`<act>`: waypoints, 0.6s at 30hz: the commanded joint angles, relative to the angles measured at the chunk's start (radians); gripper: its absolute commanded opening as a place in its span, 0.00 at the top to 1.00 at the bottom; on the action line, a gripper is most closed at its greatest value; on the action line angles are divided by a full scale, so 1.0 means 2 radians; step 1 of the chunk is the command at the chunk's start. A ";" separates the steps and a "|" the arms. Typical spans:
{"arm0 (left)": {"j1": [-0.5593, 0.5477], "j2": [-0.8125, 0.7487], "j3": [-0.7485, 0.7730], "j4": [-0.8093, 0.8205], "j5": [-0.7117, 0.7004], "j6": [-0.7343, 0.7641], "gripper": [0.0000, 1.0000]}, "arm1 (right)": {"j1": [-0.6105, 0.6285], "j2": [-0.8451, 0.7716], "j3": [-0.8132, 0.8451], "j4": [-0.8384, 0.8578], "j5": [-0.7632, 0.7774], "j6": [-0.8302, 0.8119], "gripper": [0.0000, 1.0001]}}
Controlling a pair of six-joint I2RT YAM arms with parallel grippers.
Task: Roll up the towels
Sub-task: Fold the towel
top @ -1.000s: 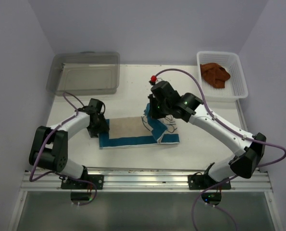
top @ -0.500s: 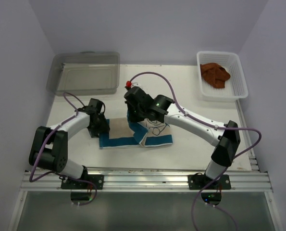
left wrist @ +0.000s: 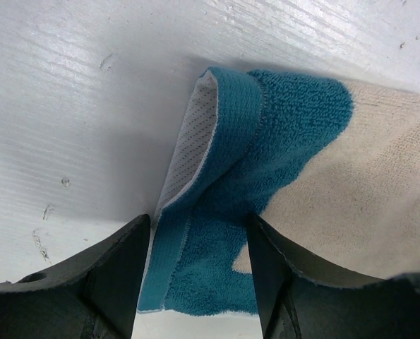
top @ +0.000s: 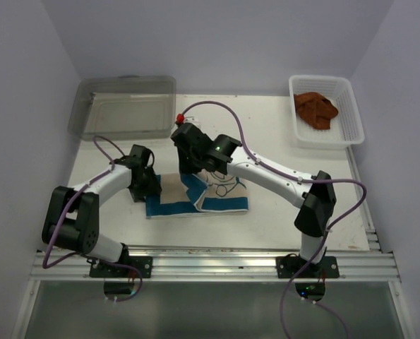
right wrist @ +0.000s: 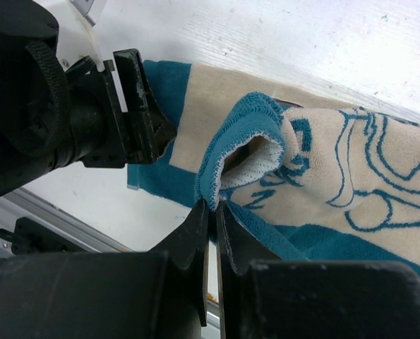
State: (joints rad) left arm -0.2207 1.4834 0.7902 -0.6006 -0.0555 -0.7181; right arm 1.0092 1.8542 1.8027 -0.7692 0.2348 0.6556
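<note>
The cream towel point(top: 224, 203) with blue edges lies in the middle of the worktop point(top: 280, 141). Its right part is folded over to the left, so a blue drawing shows on top. I cannot read any words on it. The right jaws are closed tight, pinching the folded blue edge. The left jaws are open, down over the towel's left edge, with a blue fold between them. The brown towel point(top: 315, 109) lies bunched in the white basket point(top: 352, 131) at the far right. A clear bin point(top: 90, 116) sits far left.
</note>
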 commanded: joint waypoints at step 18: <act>0.013 -0.038 0.011 -0.016 0.013 0.020 0.39 | 0.037 0.103 0.112 -0.007 -0.012 0.010 1.00</act>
State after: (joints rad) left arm -0.2031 1.4155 0.8017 -0.6353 -0.0540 -0.7029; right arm 1.0779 2.0418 1.9553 -0.7841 0.2165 0.6559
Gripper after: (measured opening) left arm 0.611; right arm 0.064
